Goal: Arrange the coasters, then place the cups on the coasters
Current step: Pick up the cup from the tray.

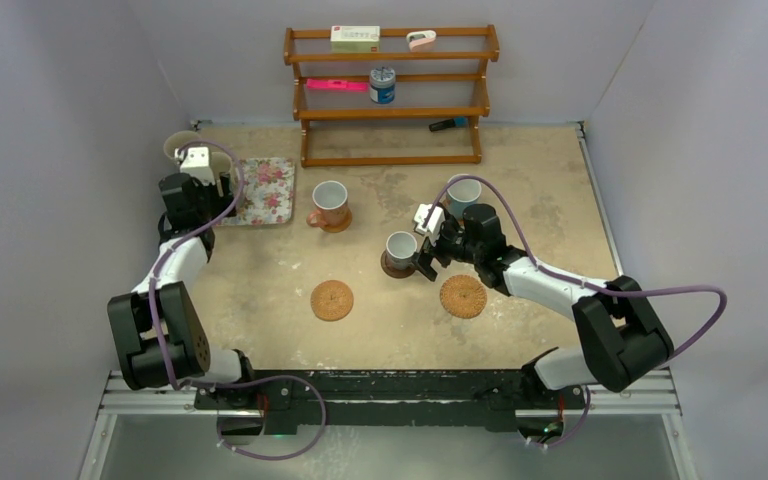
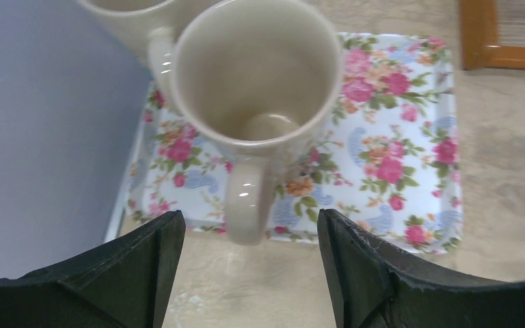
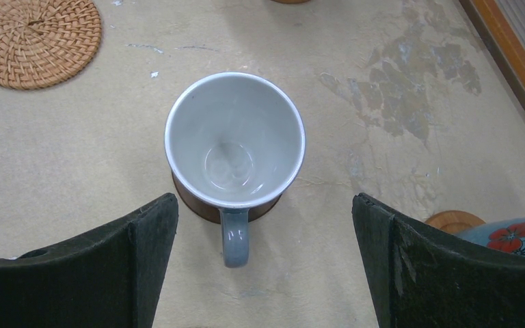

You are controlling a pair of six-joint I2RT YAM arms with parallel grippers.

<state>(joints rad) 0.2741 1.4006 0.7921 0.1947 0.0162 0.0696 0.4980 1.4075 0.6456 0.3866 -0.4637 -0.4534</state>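
Your left gripper [image 2: 249, 229] is open, with the cream mug's [image 2: 256, 75] handle between its fingers (neither one touches it), by the floral tray's [image 2: 410, 137] left edge, far left. Your right gripper [image 3: 265, 205] is spread wide, just short of the grey mug [image 3: 236, 137] on its dark coaster [image 3: 195, 205] mid-table. A woven coaster [image 1: 332, 300] lies near-left of it.

cream mug [image 2: 256, 89]: glossy glazed ceramic
grey mug [image 3: 236, 137]: smooth glaze, shiny handle
woven coaster [image 3: 34, 37]: rough plaited fibre, matt
floral tray [image 2: 396, 157]: smooth, slight sheen
table top [image 3: 383, 102]: matt, mottled, worn patches
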